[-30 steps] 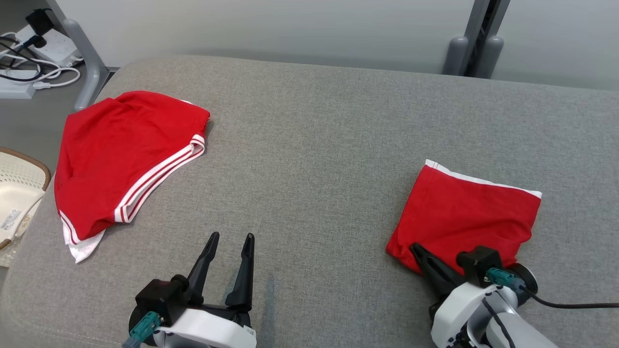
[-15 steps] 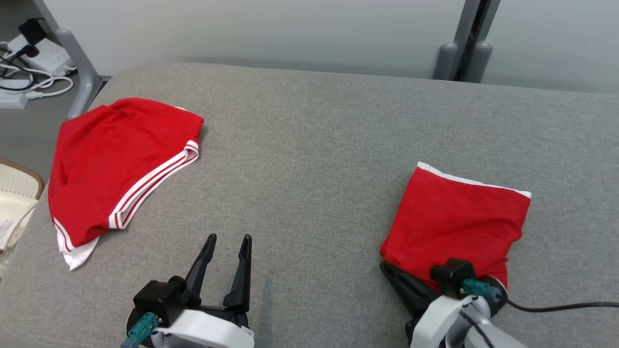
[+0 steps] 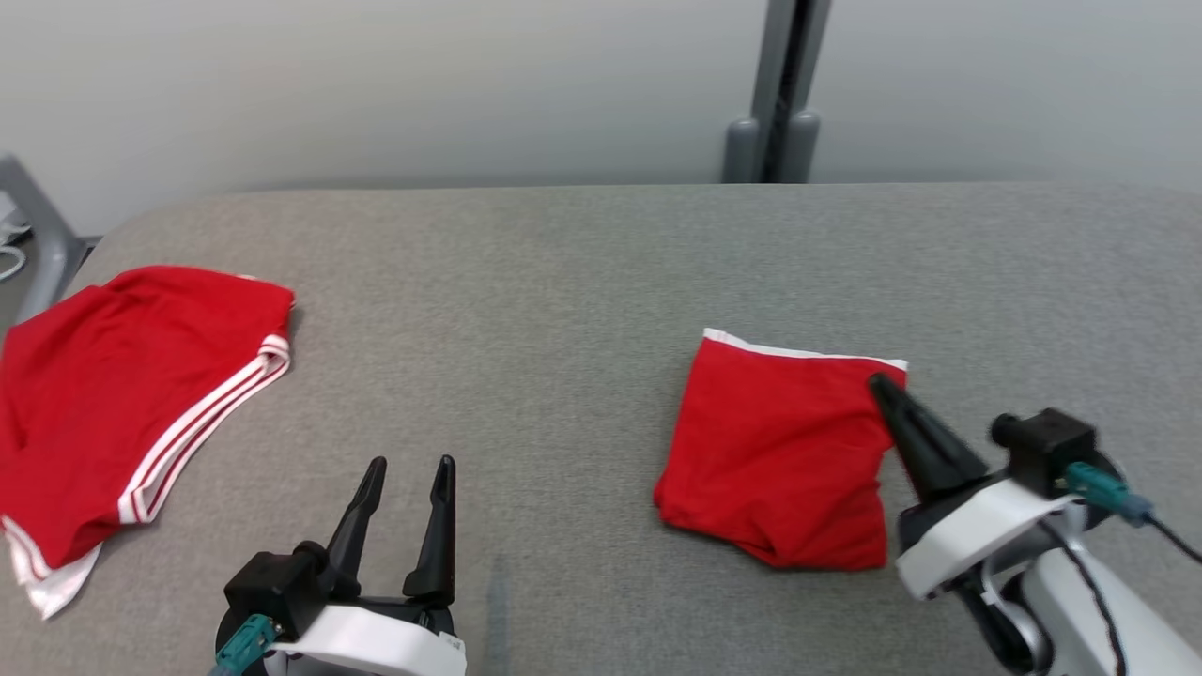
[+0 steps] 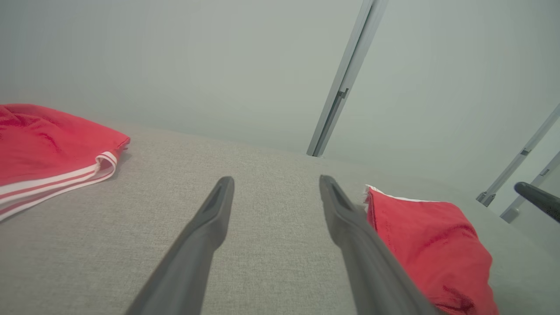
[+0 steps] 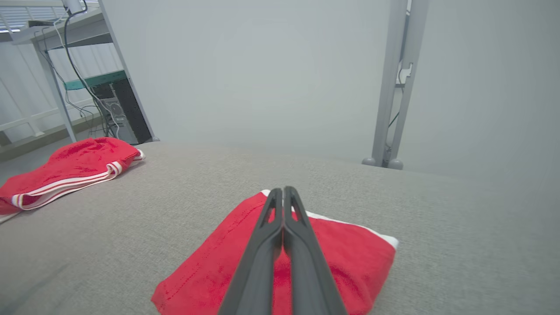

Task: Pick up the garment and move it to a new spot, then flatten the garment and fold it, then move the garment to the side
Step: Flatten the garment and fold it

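1. The folded red garment (image 3: pixel 779 460) lies on the grey upholstered surface (image 3: pixel 526 300), right of centre in the head view. It is a rough square with a white band along its far edge and a bulging fold at its near edge.
2. The right gripper (image 3: pixel 881 385) has its two dark fingers pressed flat together with nothing between them (the right wrist view shows them as one closed wedge). Its tip is over the garment's far right corner, beside the white band. It is raised clear of the cloth.
3. The left gripper (image 3: pixel 410 464) is over bare upholstery at the lower left of the head view. Its fingers are spread wide and hold nothing, and it is well apart from both pieces of clothing.
4. In the left wrist view, the folded garment shows past the finger on that view's right.
5. Red shorts (image 3: pixel 122 394) with white side stripes lie loosely at the left end of the surface, well apart from the folded garment.
6. Behind the surface stands a grey post (image 3: pixel 775 94) against a pale wall (image 3: pixel 376 84).
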You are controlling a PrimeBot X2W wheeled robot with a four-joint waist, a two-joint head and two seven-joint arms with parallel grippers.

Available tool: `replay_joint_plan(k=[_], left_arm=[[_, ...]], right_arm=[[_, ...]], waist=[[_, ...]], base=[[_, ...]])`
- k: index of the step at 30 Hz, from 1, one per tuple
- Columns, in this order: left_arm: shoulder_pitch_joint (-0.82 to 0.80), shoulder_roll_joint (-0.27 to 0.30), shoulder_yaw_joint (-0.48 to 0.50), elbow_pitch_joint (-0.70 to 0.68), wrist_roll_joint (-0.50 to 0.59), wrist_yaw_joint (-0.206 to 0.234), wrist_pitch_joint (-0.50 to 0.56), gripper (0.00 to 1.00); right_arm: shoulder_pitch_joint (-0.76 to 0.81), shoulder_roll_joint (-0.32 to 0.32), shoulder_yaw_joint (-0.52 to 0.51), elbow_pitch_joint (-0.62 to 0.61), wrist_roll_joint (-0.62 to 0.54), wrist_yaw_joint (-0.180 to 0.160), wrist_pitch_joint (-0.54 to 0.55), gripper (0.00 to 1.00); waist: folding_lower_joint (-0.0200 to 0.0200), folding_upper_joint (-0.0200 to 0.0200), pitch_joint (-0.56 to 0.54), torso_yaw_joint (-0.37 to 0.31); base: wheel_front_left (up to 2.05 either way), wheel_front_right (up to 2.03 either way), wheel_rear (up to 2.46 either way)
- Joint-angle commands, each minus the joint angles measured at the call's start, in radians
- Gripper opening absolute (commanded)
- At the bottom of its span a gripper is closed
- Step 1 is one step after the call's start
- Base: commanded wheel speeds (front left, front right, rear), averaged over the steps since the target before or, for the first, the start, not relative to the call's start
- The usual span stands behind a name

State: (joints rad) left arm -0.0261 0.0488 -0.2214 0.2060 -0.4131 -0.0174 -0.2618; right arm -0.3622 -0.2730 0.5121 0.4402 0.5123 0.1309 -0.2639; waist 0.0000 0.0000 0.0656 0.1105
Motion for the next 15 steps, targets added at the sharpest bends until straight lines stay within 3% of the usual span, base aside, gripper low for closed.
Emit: replay_joint_plan(k=[1,10,15], left_arm=[[0.004,0.004,0.013,-0.006,0.008,-0.004,-0.004,1.00],[-0.004,0.004,0.052,-0.021,0.010,-0.007,-0.004,1.00],[0.004,0.004,0.062,-0.024,0.013,-0.010,-0.004,1.00]], right_arm=[[0.025,-0.013,-0.063,-0.022,-0.045,0.000,-0.001,0.00],[0.127,0.016,-0.352,-0.130,-0.211,0.000,-0.001,0.00],[0.186,0.052,-0.438,-0.170,-0.260,0.000,-0.001,0.00]], waist=[[0.0000,0.0000,-0.022,-0.046],[0.0000,0.0000,-0.025,-0.111],[0.0000,0.0000,-0.026,-0.123]], base=[[0.00,0.00,0.00],[0.00,0.00,0.00],[0.00,0.00,0.00]])
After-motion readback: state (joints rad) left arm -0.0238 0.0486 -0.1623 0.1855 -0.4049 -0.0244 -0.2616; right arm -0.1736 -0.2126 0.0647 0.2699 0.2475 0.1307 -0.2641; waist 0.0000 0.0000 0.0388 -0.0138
